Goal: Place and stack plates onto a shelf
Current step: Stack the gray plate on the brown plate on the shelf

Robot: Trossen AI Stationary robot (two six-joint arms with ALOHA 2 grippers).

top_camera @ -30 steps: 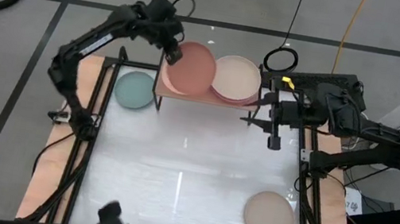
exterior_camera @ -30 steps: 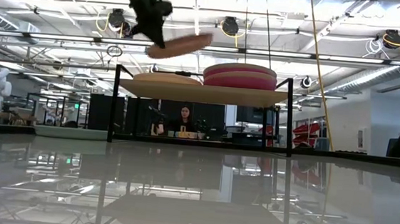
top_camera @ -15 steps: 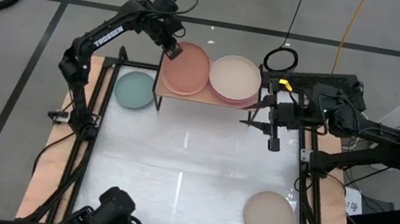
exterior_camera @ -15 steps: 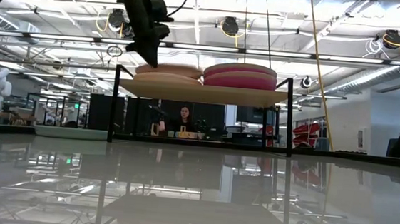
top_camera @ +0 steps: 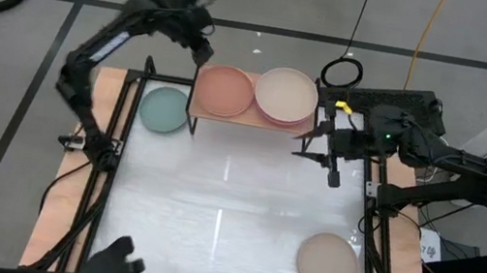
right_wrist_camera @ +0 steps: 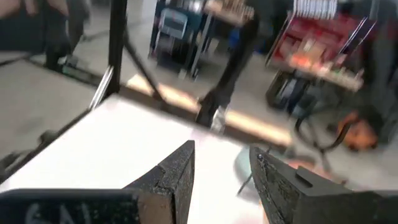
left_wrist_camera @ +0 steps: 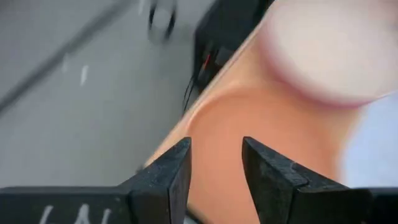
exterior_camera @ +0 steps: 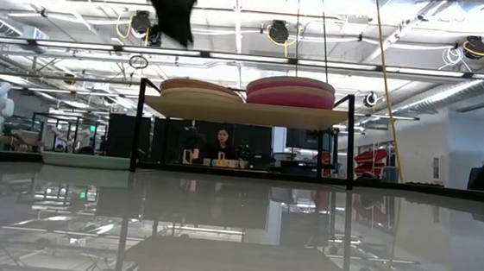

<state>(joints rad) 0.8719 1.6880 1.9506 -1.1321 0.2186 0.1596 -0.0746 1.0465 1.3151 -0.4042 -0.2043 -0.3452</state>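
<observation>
The shelf (top_camera: 256,122) stands at the table's far edge, its wooden top (exterior_camera: 244,111) on thin black legs. A peach-pink plate (top_camera: 224,90) lies flat on top of the shelf's left stack (exterior_camera: 200,90). A beige plate (top_camera: 287,92) tops the right stack over magenta plates (exterior_camera: 290,95). A pale teal plate (top_camera: 164,109) lies on the table left of the shelf. Another beige plate (top_camera: 328,265) lies at the near right. My left gripper (top_camera: 200,49) is open and empty, above and beyond the shelf's far left corner (left_wrist_camera: 216,146). My right gripper (top_camera: 331,170) is open and empty, right of the shelf (right_wrist_camera: 222,152).
The white table (top_camera: 222,212) has a black frame along its sides (top_camera: 121,137). Cables and a ring (top_camera: 341,72) lie on the floor beyond the shelf. People sit in the room behind the table (exterior_camera: 222,143).
My left gripper has lowered the tilted peach-pink plate flat onto the shelf's left stack and let it go. It has then drawn back up and toward the far left, away from the shelf. The plate now lies level on the stack.
</observation>
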